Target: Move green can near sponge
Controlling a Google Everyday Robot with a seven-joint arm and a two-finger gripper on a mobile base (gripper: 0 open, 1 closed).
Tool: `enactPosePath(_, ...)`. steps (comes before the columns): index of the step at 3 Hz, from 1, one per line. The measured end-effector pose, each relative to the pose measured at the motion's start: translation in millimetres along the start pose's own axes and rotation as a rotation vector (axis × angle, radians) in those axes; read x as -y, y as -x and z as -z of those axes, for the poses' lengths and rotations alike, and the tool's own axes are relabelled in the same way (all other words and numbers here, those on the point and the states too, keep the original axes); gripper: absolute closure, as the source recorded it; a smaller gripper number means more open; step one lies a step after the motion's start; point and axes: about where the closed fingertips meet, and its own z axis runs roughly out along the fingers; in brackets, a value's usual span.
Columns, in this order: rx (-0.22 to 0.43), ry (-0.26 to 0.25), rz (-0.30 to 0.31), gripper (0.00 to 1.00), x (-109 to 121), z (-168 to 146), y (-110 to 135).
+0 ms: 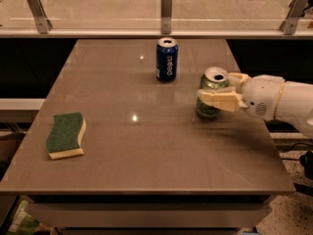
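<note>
The green can stands upright on the right half of the table, its silver top facing up. My gripper reaches in from the right, with its cream fingers around the can's body, shut on it. The sponge, dark green on top with a pale yellow base, lies flat near the table's left front edge, far to the left of the can.
A dark blue Pepsi can stands upright at the back middle, just left of and behind the green can. A glass railing with metal posts runs behind the table. My white arm extends over the table's right edge.
</note>
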Motion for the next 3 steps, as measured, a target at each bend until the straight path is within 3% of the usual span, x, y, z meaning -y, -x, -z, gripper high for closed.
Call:
enactPosePath(2,0.008,0.099,0.002,1.00,-39,-30,13)
enactPosePath(3,0.001,0.117,0.007,1.00,-57,-42,17)
